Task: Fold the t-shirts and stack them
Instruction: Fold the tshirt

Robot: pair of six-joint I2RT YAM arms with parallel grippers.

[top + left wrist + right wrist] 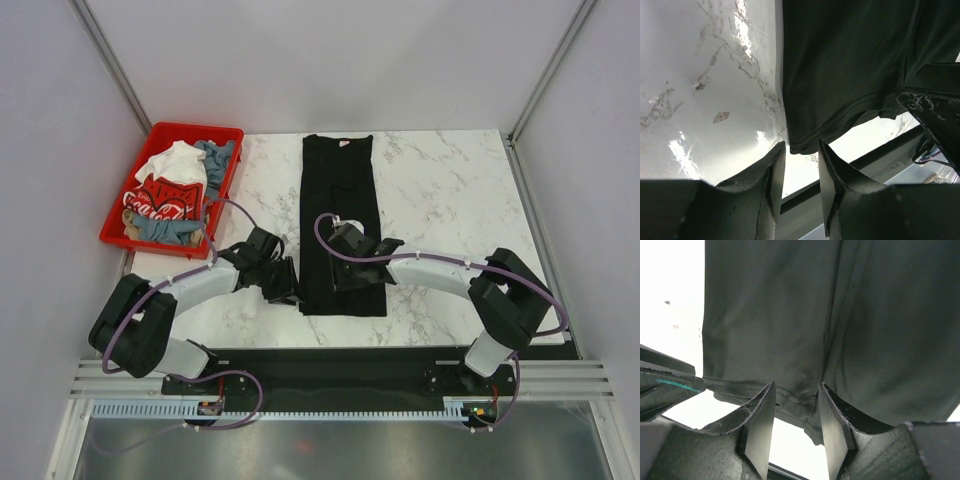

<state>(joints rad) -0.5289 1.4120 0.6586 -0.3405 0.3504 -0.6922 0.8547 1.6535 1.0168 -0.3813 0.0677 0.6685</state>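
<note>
A plain black t-shirt (340,215) lies on the marble table (450,190) as a long narrow strip, collar at the far end. My left gripper (283,284) is open at the strip's near left corner; in the left wrist view (801,146) the hem corner of the black t-shirt (840,65) lies just ahead of its fingertips. My right gripper (352,272) is open low over the strip's near end; in the right wrist view (797,387) the black t-shirt (770,315) has its hem between the spread fingers.
A red plastic bin (112,238) at the table's far left holds a white t-shirt (178,162), a red Coca-Cola t-shirt (165,200) and a grey-blue t-shirt (215,155). The table's near edge and a black rail run just behind both grippers.
</note>
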